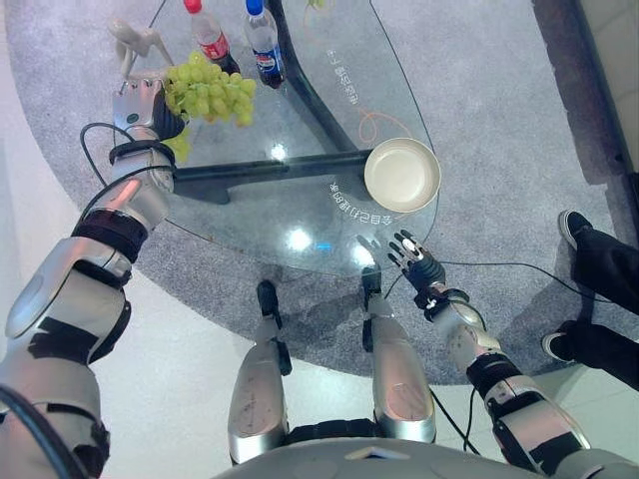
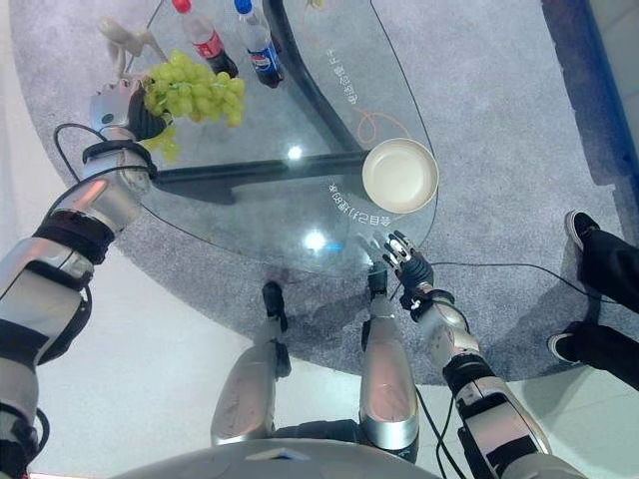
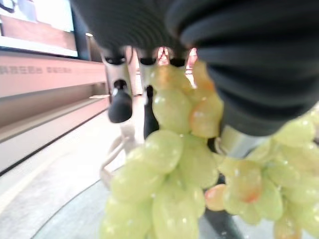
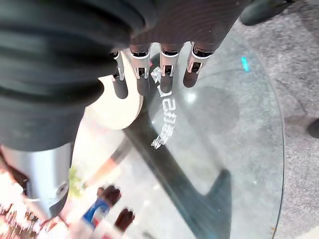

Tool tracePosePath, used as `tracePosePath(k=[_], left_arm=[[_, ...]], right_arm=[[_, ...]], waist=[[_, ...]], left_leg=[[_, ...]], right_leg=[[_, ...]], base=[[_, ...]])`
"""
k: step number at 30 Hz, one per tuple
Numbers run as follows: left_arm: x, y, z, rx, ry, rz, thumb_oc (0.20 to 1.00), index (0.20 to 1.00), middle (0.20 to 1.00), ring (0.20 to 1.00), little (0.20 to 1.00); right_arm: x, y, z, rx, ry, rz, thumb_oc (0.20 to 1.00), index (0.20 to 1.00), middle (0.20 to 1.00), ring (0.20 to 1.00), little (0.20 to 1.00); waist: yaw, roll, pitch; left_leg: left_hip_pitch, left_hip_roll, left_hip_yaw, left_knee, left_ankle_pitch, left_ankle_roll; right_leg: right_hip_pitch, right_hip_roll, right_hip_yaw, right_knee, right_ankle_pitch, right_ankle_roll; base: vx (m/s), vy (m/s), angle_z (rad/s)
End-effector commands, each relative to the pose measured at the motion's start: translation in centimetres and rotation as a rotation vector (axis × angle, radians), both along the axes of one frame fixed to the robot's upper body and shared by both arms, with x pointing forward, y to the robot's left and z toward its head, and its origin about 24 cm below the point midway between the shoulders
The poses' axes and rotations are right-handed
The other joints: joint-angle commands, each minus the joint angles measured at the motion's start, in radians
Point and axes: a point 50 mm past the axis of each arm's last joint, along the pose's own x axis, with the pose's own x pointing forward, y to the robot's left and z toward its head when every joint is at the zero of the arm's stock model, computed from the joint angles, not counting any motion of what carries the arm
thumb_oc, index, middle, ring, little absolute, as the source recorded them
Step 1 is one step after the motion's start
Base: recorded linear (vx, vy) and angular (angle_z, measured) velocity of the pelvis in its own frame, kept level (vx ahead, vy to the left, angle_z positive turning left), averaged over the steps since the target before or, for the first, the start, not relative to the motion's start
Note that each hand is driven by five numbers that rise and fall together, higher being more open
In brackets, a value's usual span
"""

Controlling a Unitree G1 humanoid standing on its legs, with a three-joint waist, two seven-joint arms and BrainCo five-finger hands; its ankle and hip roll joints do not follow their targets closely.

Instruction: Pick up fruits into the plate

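Observation:
A bunch of green grapes (image 1: 213, 90) hangs above the far left of the glass table (image 1: 250, 215), with my left hand (image 1: 145, 108) shut on it. Up close, the grapes (image 3: 172, 174) hang under the left hand's (image 3: 209, 45) dark cover. A cream plate (image 1: 401, 175) sits at the table's right edge, with nothing on it. My right hand (image 1: 414, 261) hovers open at the near edge of the table, just below the plate (image 4: 117, 112), fingers (image 4: 142, 74) straight.
Two soda bottles, one red-capped (image 1: 208, 35) and one blue-capped (image 1: 264, 42), stand at the back of the table. A white figurine (image 1: 135, 42) stands at the far left. A person's legs and shoes (image 1: 589, 269) are at the right.

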Motion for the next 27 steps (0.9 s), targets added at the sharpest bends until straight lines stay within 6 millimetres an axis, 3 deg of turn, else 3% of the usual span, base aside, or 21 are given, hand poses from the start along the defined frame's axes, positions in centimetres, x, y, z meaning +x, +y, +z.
tracePosePath(k=[1,2,7,14,20,27], left_arm=[[-0.9,1.2,2.1,0.051,-0.070,-0.006,0.200,0.200,0.200,0.200,0.200],[-1.2,0.9,2.1,0.088,-0.051,-0.037,0.200,0.200,0.200,0.200,0.200],[-2.4,0.7,2.6,0.209,-0.014,-0.110,0.200,0.200,0.200,0.200,0.200],[-4.6,-0.7,3.7,0.424,0.075,-0.287,0.200,0.200,0.200,0.200,0.200],[-5.8,-3.5,4.1,0.562,0.137,-0.475,0.200,0.200,0.200,0.200,0.200],[-6.6,-6.4,4.2,0.651,0.150,-0.646,0.200,0.200,0.200,0.200,0.200]], right_arm=[[-0.3,-1.1,2.6,-0.105,-0.169,-0.006,1.000,1.000,1.000,1.000,1.000],[-0.2,-1.3,4.2,-0.157,-0.237,0.017,1.000,1.000,1.000,1.000,1.000],[-0.1,-1.6,8.4,-0.377,-0.401,0.098,1.000,1.000,1.000,1.000,1.000],[0.1,-4.6,15.8,-0.745,-0.534,0.258,1.000,1.000,1.000,1.000,1.000],[0.2,-3.9,18.4,-0.698,-0.516,0.456,1.000,1.000,1.000,1.000,1.000],[0.1,-2.6,18.1,-0.619,-0.456,0.599,1.000,1.000,1.000,1.000,1.000]], waist=[[0.004,0.022,-0.117],[0.005,0.022,-0.138],[0.014,0.016,-0.193],[0.037,0.012,-0.298],[0.058,0.007,-0.364],[0.078,0.001,-0.399]], left_leg=[[0.013,-0.057,0.021,0.043,-0.137,0.016],[0.037,-0.056,0.022,0.032,-0.138,0.014],[0.095,-0.053,0.021,0.015,-0.145,0.014],[0.191,-0.051,0.016,-0.005,-0.161,0.012],[0.251,-0.052,0.008,-0.022,-0.171,0.015],[0.288,-0.052,-0.002,-0.027,-0.182,0.014]], right_leg=[[0.024,0.019,-0.029,0.043,-0.092,0.007],[0.055,0.016,-0.033,0.023,-0.091,0.011],[0.129,0.010,-0.046,-0.012,-0.090,0.019],[0.246,0.004,-0.077,-0.052,-0.092,0.027],[0.324,0.000,-0.108,-0.083,-0.094,0.029],[0.381,-0.007,-0.139,-0.104,-0.099,0.032]], base=[[0.06,-0.039,0.00],[0.06,-0.038,0.01],[0.09,-0.056,0.04],[0.15,-0.030,0.07],[0.14,-0.020,0.06],[0.07,-0.010,0.15]])
